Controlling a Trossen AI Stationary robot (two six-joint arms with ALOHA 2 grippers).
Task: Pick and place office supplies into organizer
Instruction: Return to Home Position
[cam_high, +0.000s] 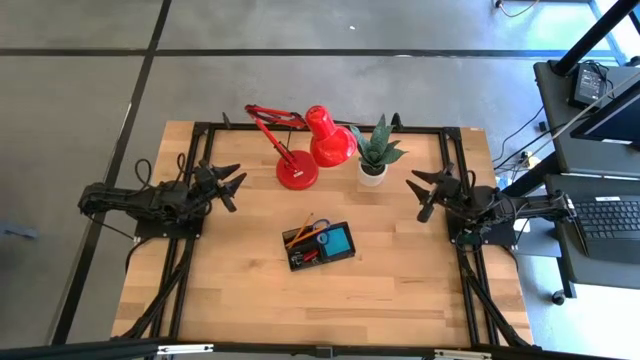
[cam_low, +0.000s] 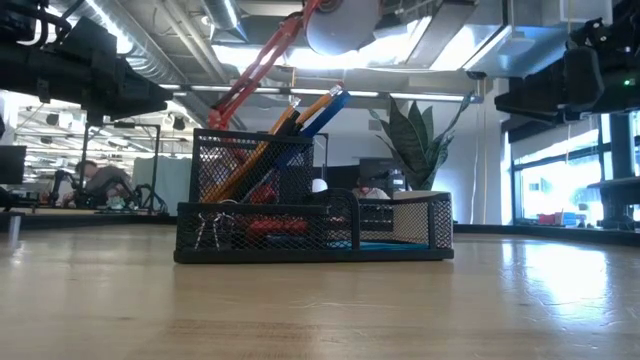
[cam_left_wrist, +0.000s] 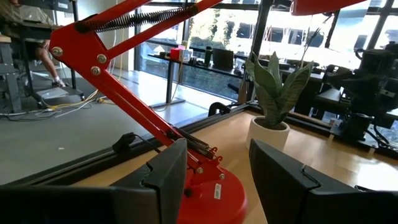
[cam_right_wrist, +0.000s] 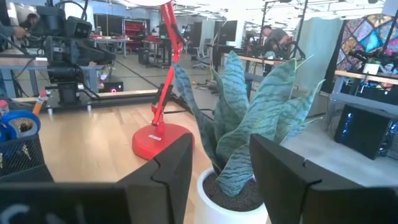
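Observation:
The organizer (cam_high: 320, 246), a black mesh tray, stands on the wooden table slightly near of its middle. In it are upright pencils and pens (cam_low: 292, 122), blue scissors handles (cam_right_wrist: 15, 124), a blue note pad (cam_high: 341, 241) and small red items (cam_low: 268, 226). My left gripper (cam_high: 233, 184) hangs level above the table's left side, open and empty, pointing toward the red lamp (cam_left_wrist: 205, 193). My right gripper (cam_high: 424, 190) hangs level above the right side, open and empty, facing the potted plant (cam_right_wrist: 249, 124).
The red desk lamp (cam_high: 300, 150) stands at the far middle, its round base (cam_high: 297, 174) on the table. The potted plant (cam_high: 376, 152) stands to its right. Bare wood lies around the organizer and along the near edge (cam_high: 320, 320). People show in the room beyond.

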